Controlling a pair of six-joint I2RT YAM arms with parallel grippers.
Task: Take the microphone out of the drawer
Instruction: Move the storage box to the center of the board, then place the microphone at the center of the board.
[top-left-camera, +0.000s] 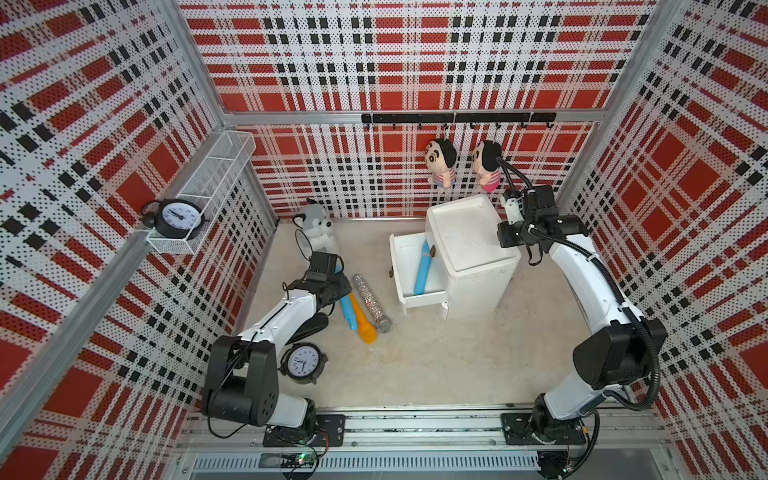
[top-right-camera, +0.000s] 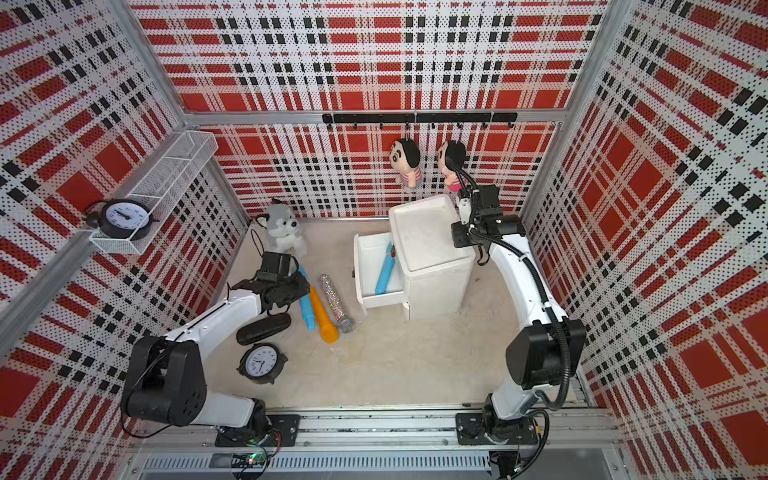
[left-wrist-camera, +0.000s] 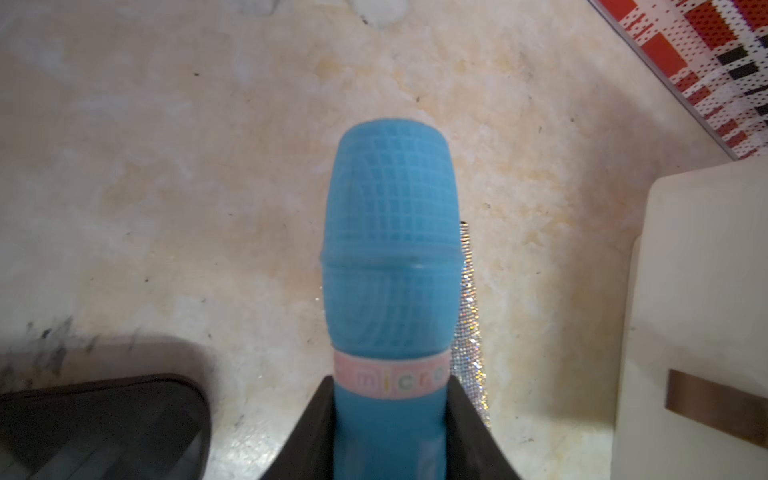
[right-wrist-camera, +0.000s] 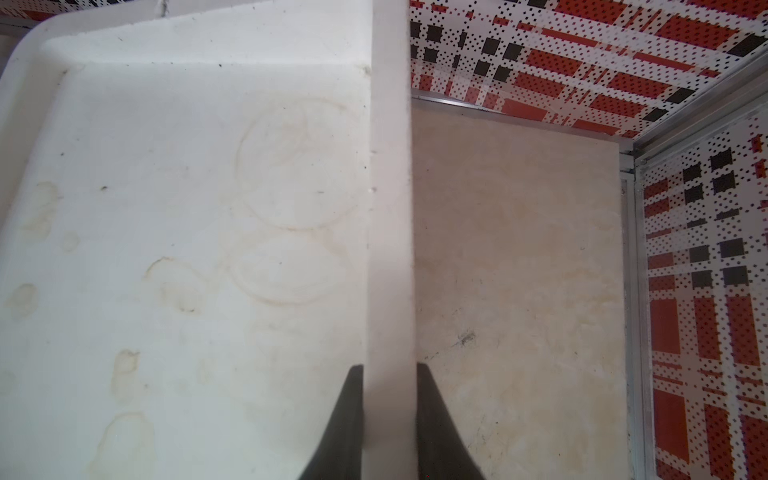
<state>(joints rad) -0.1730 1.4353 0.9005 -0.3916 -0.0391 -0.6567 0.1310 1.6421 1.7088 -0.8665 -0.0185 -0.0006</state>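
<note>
Crayon-like thing, blue, lies lengthwise in the open drawer (top-left-camera: 404, 259), which is pulled out of the white cabinet (top-left-camera: 469, 237); I see it in both top views, both grippers apart from it. Right gripper (right-wrist-camera: 388, 415) is clamped on the cabinet's raised top rim, a finger (right-wrist-camera: 349, 415) on each side. Left gripper (left-wrist-camera: 390, 419) is well apart from the drawer, low over the floor (left-wrist-camera: 166, 166), grasping the blue microphone (left-wrist-camera: 390, 232) by its pink band, head sticking out. Orange microphone (top-left-camera: 361, 320) lies just beside that one, glitter microphone (top-left-camera: 370, 301) next, both on the floor
</note>
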